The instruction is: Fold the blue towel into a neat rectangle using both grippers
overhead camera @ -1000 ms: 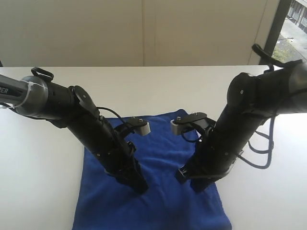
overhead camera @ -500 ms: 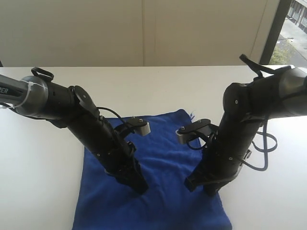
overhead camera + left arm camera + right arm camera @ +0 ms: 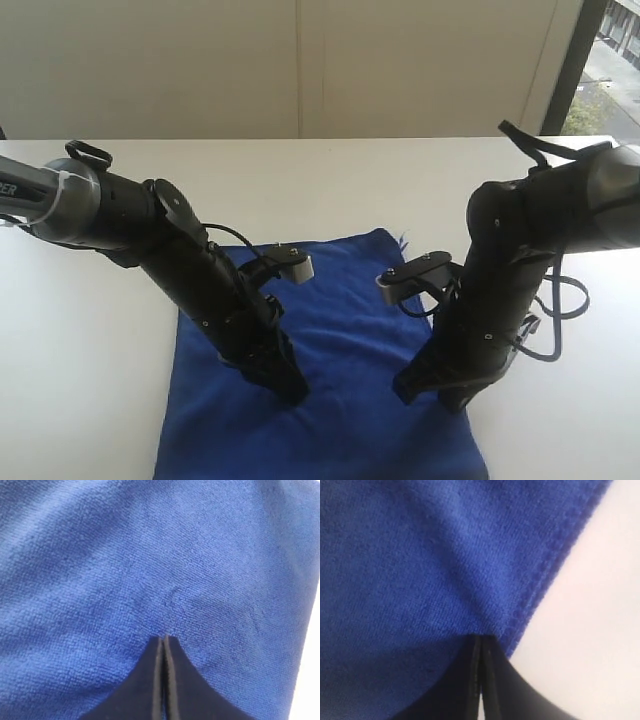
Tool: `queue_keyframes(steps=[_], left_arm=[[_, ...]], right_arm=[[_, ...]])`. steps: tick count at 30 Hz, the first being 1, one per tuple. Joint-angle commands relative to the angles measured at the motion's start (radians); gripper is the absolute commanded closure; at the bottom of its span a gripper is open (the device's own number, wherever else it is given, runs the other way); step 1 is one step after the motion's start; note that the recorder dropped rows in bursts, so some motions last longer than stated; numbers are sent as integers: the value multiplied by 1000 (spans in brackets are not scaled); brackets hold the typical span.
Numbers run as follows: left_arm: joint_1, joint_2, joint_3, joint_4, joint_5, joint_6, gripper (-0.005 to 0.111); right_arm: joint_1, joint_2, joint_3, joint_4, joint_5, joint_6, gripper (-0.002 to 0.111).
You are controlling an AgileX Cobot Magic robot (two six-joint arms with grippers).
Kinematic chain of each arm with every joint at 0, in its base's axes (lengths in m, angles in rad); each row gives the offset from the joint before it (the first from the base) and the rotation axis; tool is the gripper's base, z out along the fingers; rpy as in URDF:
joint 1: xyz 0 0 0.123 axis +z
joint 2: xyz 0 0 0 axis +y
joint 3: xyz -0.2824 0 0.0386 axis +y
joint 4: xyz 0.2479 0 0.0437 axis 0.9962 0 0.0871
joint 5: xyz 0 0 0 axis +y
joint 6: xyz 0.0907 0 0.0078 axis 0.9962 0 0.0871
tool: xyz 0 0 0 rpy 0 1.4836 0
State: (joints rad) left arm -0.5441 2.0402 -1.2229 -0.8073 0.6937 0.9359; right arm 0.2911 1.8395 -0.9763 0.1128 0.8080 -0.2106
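Right arm shifted outward over the last second, toward the towel's right-hand edge in the exterior view, and its elbow sits lower. Left arm unchanged.

- Blue towel (image 3: 340, 330): spread flat on the white table (image 3: 330, 180), roughly square, lightly rumpled, one edge toward the back wall, near edge cut off by the frame.
- Left gripper (image 3: 292, 392): tips down on the towel's middle-left area. Left wrist view shows both jaws pressed together with only a thin seam between them, the point resting on the terry surface. Whether any cloth is pinched cannot be told.
- Right gripper (image 3: 440, 395): tips down at the towel's right border. Right wrist view shows the jaws closed tight, the point just at the stitched hem (image 3: 540, 575), with bare table directly beside it.
- Writing: grey link (image 3: 60, 200) of the left arm carries the letters "PER" at the frame's edge; the rest of the word is cut off.
- Loose black cables (image 3: 555, 310) loop off the right arm.
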Motion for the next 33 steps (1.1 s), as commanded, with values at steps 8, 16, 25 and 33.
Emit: queue_keyframes(steps=[8,16,25,33], left_arm=[[-3,8,12,31,-50,6,107],[-3,-74,-27,31,1,30,107],[3,-68,-272,25,-148,29,107],[20,220,-635,25,88,-45,107]], right_arm=[[0,-61,20,-123,42,58,108],[0,-196,20,-101,17,56,108],[98,-336,167,69,-221,-39,108],[166,-336,333,77,-471,-10,108]])
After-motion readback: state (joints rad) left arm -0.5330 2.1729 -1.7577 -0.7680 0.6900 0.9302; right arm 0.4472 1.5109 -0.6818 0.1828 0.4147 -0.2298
